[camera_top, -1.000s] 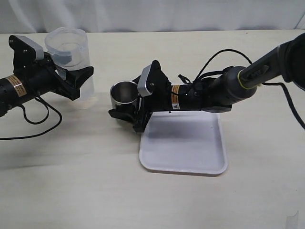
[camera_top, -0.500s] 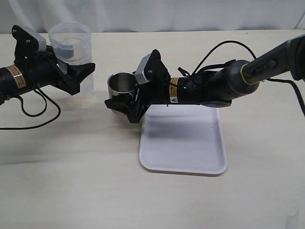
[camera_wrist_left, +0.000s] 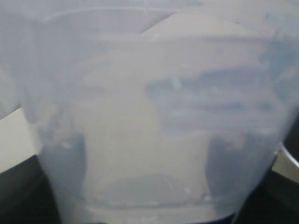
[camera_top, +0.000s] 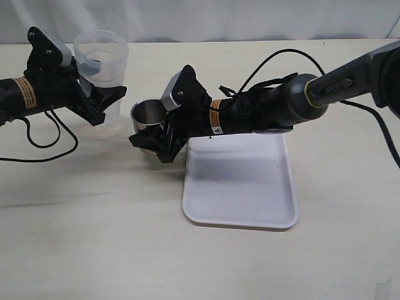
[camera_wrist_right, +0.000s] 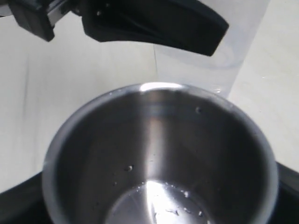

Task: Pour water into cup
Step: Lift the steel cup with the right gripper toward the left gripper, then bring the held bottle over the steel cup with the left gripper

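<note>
My right gripper (camera_top: 151,130) is shut on the steel cup (camera_top: 144,115), left of the tray and held upright. In the right wrist view the cup (camera_wrist_right: 154,140) fills the frame, with only a few drops of water (camera_wrist_right: 177,212) on its bottom. My left gripper (camera_top: 103,95) is shut on the transparent labelled container (camera_top: 101,53), held upright just left of the cup. In the left wrist view the container (camera_wrist_left: 149,107) fills the frame. A thin pool of water (camera_wrist_left: 140,191) lies at its bottom, and my fingers (camera_wrist_left: 67,163) show dark through its wall.
A white tray (camera_top: 240,206) lies under and in front of the right arm. Black cables (camera_top: 275,62) loop behind that arm, and another cable (camera_top: 50,147) trails from the left arm. The container (camera_wrist_right: 201,65) and a left finger (camera_wrist_right: 154,28) stand just beyond the cup.
My right gripper has carried the cup left and slightly up, off the tray's corner towards the container. My left gripper has barely moved the container.
</note>
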